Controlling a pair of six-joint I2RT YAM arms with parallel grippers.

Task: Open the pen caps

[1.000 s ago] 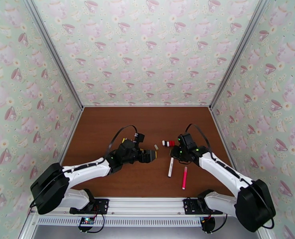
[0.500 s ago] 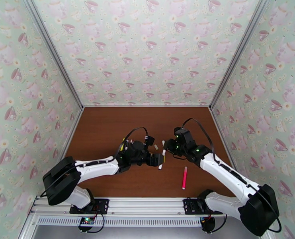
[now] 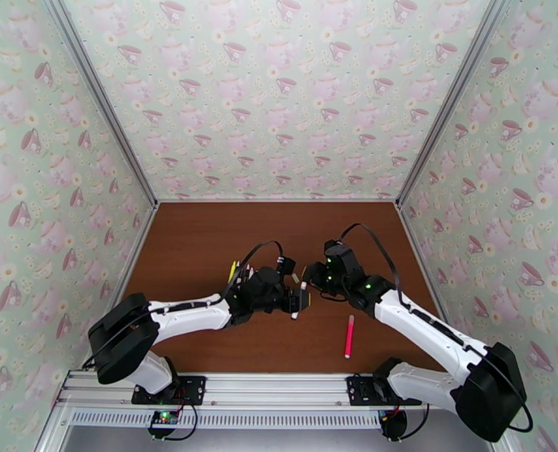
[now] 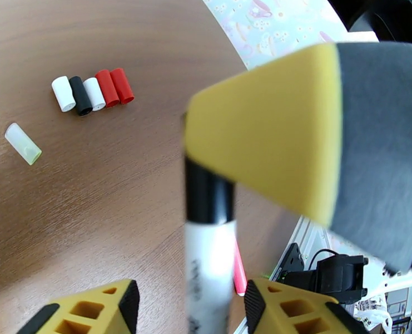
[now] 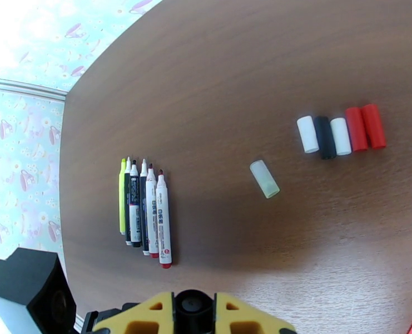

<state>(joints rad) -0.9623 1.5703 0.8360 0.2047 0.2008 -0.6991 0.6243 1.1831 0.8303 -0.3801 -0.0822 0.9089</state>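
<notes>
While both arms meet over the middle of the table (image 3: 203, 235), I see the white pen (image 4: 208, 263) up off the wood between them. My right gripper (image 5: 193, 300) is clamped tight on its black end; in the left wrist view the yellow pad covers the top of that end. The left gripper (image 3: 299, 300) stands half closed round the white barrel (a sliver of gap shows on either side, so I won't call it a grip). Loose caps (image 5: 340, 136) lie in a tight row on the table, white, black, white, red, red, with a clear cap (image 5: 264, 178) near them. Uncapped pens (image 5: 144, 210) lie side by side farther left, and a pink pen (image 3: 349, 335) lies alone beside the right arm.
</notes>
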